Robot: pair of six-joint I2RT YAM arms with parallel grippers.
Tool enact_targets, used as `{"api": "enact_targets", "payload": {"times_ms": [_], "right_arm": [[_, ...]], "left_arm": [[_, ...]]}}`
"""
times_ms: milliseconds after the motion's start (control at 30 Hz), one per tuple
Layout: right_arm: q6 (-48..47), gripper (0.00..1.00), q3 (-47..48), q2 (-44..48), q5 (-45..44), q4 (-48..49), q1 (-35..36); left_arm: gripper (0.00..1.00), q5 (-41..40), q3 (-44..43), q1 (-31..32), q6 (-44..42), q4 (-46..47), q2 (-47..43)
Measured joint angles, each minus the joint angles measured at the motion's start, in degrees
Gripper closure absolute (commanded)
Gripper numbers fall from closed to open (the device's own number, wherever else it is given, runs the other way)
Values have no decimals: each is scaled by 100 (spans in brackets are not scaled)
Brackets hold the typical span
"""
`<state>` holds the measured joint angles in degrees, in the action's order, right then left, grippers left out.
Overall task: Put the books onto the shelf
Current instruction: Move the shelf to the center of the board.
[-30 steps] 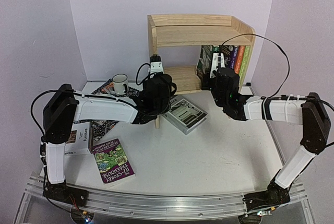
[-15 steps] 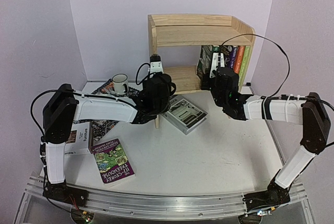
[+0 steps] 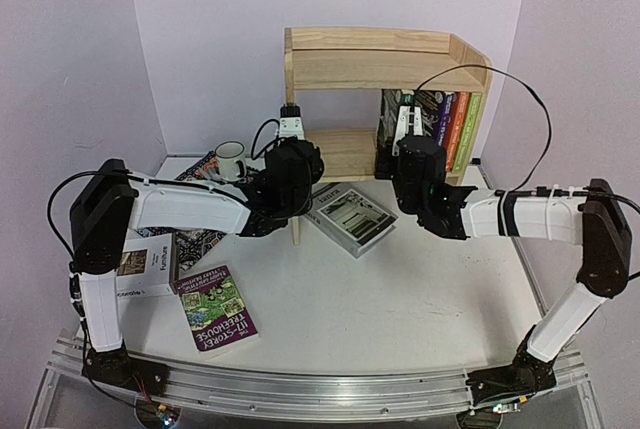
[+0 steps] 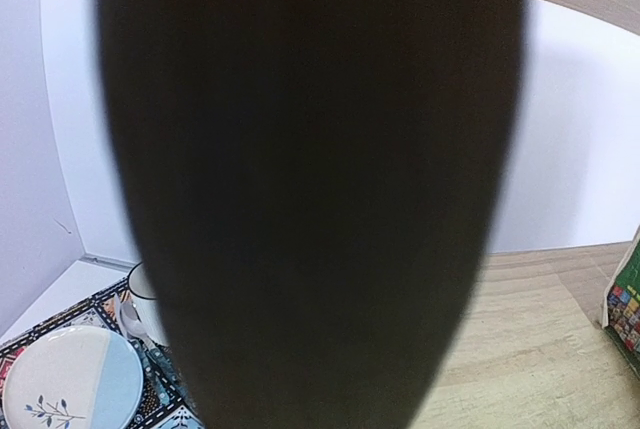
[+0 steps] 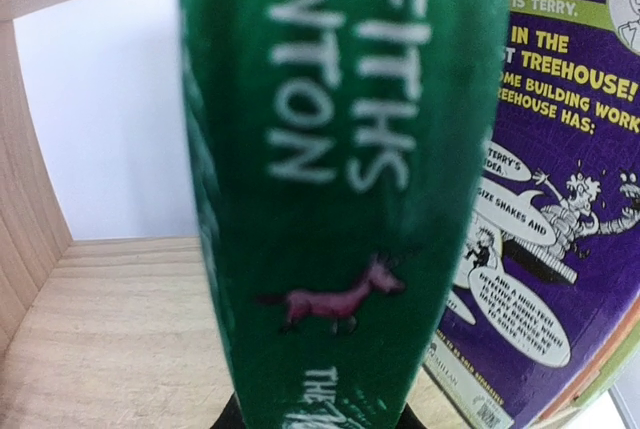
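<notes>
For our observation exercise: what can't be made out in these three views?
Left wrist: a dark blurred shape fills the middle, unidentifiable.
Right wrist: the green book hides much of the shelf; frame edges cut its lettering.
Top: the left arm covers part of the white book.

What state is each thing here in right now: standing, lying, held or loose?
Light pine two-tier shelf: upright.
Green paperback: gripped by the right pincer at the lower tier.
Purple, orange and light-green paperbacks: standing on the lower tier.
Purple cartoon-covered paperback: flat on the table, cover up.
Large grey-white book: lying flat.
White mug: upright.
Left pincer: open or shut, cannot tell.
</notes>
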<state>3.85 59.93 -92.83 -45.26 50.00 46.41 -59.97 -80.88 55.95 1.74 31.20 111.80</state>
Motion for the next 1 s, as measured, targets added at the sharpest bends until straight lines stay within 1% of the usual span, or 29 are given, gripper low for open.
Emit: {"api": "enact_targets", "payload": {"times_ms": [267,467,633,1000], "right_arm": [[148,100,-239,329,-257,-247,452],[132,100,-425,541,-418,-273,628],[-50,100,-425,548,-413,-275,571],[-128,100,-372,617,60,-524,270]], "left_arm": [[100,164,142,-62,-1,46,-97],[100,212,156,-78,-4,46,-116],[100,304,164,-131,-5,50,-119],[100,645,287,-295,-23,128,-197]]}}
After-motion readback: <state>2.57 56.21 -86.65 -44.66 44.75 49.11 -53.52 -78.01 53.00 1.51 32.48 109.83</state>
